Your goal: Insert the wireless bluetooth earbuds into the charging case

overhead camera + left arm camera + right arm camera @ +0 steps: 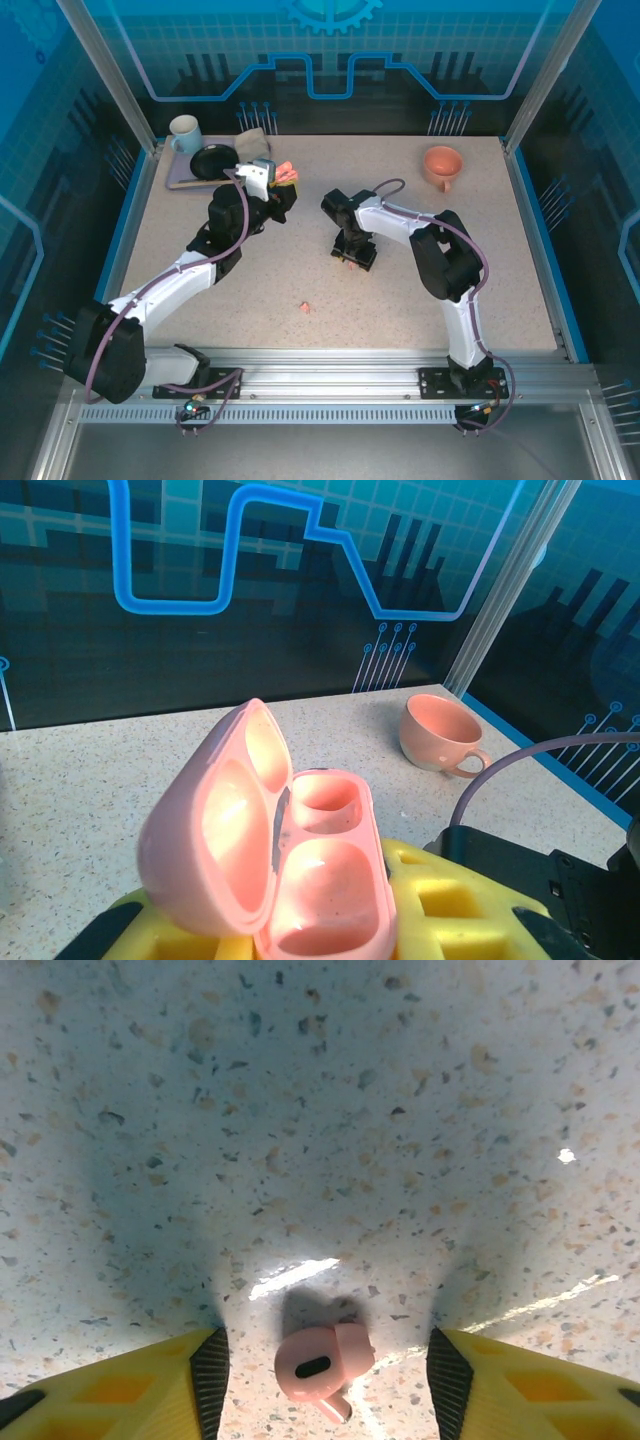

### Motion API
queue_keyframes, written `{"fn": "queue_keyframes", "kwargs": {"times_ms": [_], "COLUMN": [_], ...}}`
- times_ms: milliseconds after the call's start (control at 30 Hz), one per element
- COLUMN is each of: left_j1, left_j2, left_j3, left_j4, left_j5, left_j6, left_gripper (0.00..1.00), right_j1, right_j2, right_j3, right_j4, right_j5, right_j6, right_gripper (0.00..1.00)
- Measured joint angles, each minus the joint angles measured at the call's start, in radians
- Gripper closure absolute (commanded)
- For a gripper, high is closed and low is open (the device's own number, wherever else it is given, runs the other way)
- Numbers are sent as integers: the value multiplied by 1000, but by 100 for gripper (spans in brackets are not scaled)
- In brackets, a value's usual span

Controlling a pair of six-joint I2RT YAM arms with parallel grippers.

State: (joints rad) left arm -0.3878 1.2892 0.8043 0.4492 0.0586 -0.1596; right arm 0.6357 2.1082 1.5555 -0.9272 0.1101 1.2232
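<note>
An open salmon-pink charging case sits between the yellow fingers of my left gripper, which is shut on it. Its lid is swung up to the left and both wells look empty. From above, this case is held off the table at the back left. My right gripper points straight down at mid-table. It stands open around a salmon-pink earbud that lies on the tabletop, touching neither pad. A second pink earbud lies nearer the front.
A grey tray at the back left carries a pale mug, a black bowl and a folded cloth. A pink cup stands at the back right, the same pink cup beyond the case.
</note>
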Motion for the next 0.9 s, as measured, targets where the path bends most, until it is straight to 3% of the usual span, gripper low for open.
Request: {"fn": "queue_keyframes", "kwargs": {"times_ms": [233, 900], "left_j1": [0, 2], "left_j2": [0, 7], "left_j3": [0, 0], "left_j4": [0, 0], "left_j5": [3, 11], "left_j6": [0, 0], "left_gripper": [100, 100], "right_j1": [-2, -15], "right_j2": [0, -1], "right_j3": [-11, -16], "right_j4": [30, 35], "right_j5": [-6, -14], "right_j6": [-4, -50], "right_gripper": [53, 62]}}
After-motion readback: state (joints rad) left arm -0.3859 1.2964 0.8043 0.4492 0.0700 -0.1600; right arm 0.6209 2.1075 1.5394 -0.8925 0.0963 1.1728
